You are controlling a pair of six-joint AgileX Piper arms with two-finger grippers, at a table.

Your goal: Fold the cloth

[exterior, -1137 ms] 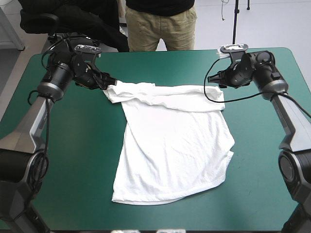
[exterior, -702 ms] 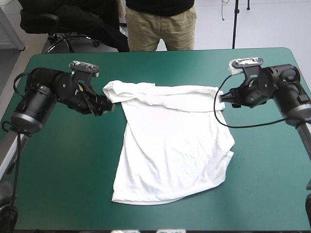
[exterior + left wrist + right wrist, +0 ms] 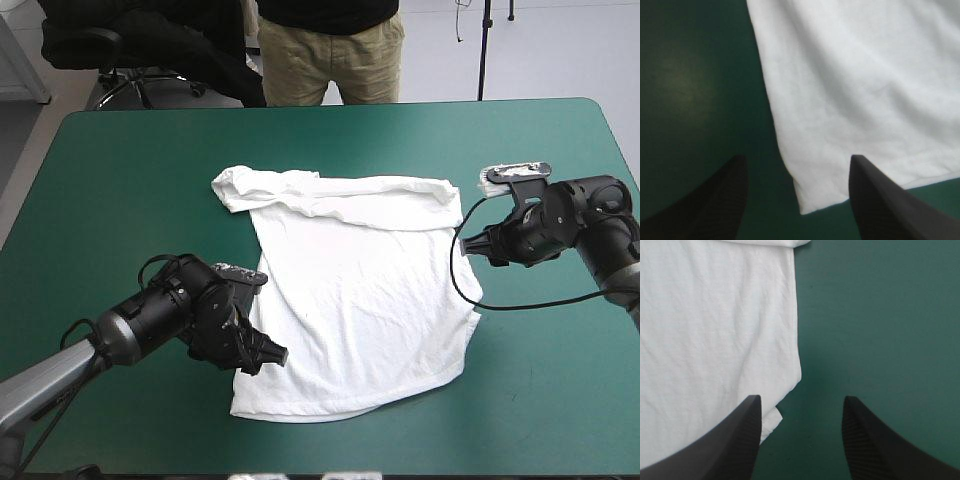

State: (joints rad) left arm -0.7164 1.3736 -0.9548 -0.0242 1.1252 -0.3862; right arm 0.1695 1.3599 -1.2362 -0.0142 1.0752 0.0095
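High view: the T-shirt (image 3: 360, 300) lies spread flat on the middle of the table (image 3: 130, 180). Its long axis runs from the far edge toward the near edge, leaning slightly leftward as it comes near (the curved hem is the near end). At the far end the cloth is turned over into a wrinkled band lying crosswise.

The left gripper (image 3: 270, 355) sits at the T-shirt's near left corner. In the left wrist view (image 3: 797, 162) its black fingers (image 3: 715, 200) stand spread, and the corner of the hem (image 3: 810, 200) lies between them.

The right gripper (image 3: 470, 245) is just beside the T-shirt's right side edge, partway along it. The right wrist view (image 3: 801, 401) shows its fingers (image 3: 725, 445) spread too. The white side edge (image 3: 795, 340) runs ahead from beside one finger, and the other finger is over bare teal-green cover (image 3: 880, 315).
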